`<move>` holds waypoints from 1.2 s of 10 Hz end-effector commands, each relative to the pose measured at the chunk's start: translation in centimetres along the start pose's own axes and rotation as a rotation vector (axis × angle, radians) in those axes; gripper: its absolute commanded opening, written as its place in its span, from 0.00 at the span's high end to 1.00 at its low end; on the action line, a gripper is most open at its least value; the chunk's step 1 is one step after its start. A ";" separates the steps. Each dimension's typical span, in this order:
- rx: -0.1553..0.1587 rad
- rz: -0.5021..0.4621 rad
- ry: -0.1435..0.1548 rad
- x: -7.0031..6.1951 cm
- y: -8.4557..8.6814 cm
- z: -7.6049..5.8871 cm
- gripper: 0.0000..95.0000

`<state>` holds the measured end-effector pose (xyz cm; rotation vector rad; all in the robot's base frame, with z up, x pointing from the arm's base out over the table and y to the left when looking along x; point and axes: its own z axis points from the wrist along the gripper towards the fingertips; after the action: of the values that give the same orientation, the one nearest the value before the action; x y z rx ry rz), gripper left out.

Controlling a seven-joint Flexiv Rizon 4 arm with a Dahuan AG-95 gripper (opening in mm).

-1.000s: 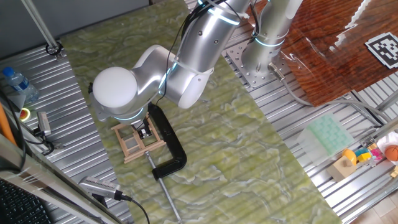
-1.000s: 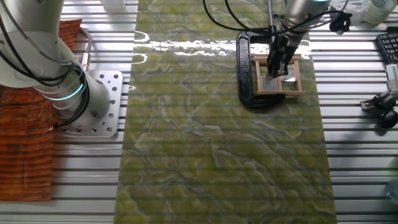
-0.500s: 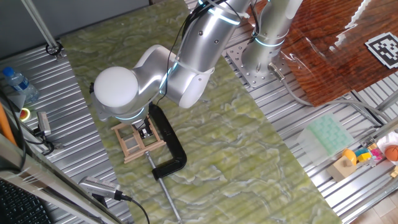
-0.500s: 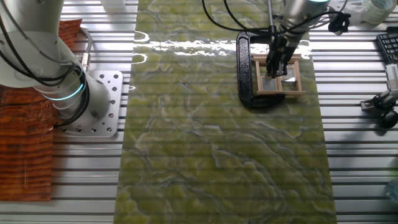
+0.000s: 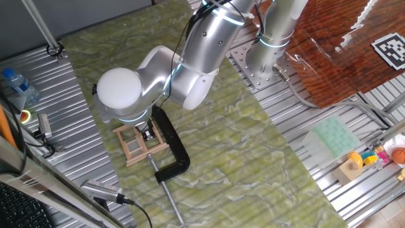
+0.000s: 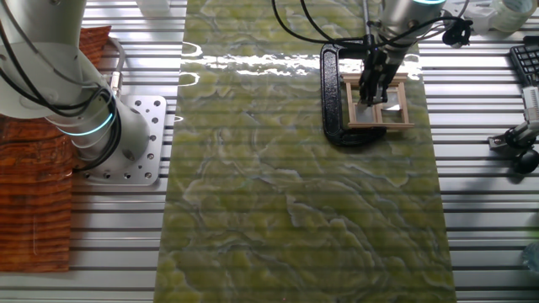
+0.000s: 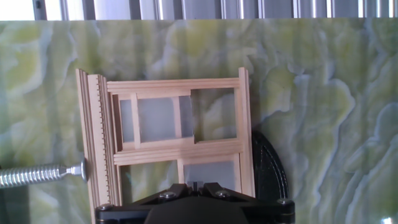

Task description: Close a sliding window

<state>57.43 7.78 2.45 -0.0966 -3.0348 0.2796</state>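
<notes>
With the pincer point(image 6: 371, 91) down on the sliding window point(image 7: 174, 140) (I cannot tell whether its fingers are apart or together), held in a clamp that lies on the green surface point(image 6: 295, 185), push the sash steadily along its track, never twisting.

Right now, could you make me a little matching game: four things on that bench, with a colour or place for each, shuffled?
Things:
1. window
2. clamp
3. bottle
4. mat

Descriptions:
A. green, marbled, covering the middle of the table
B. black, curved, with a metal screw, gripping the wooden frame
C. clear plastic with a blue cap, at the table's edge
D. pale wood with crossbars, right under the gripper

Pairs: 1-D, 2-B, 3-C, 4-A
</notes>
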 end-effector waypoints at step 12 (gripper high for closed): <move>-0.002 0.006 -0.003 0.2 0.3 0.1 1.00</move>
<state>57.29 8.02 2.25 -0.1063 -3.0368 0.2781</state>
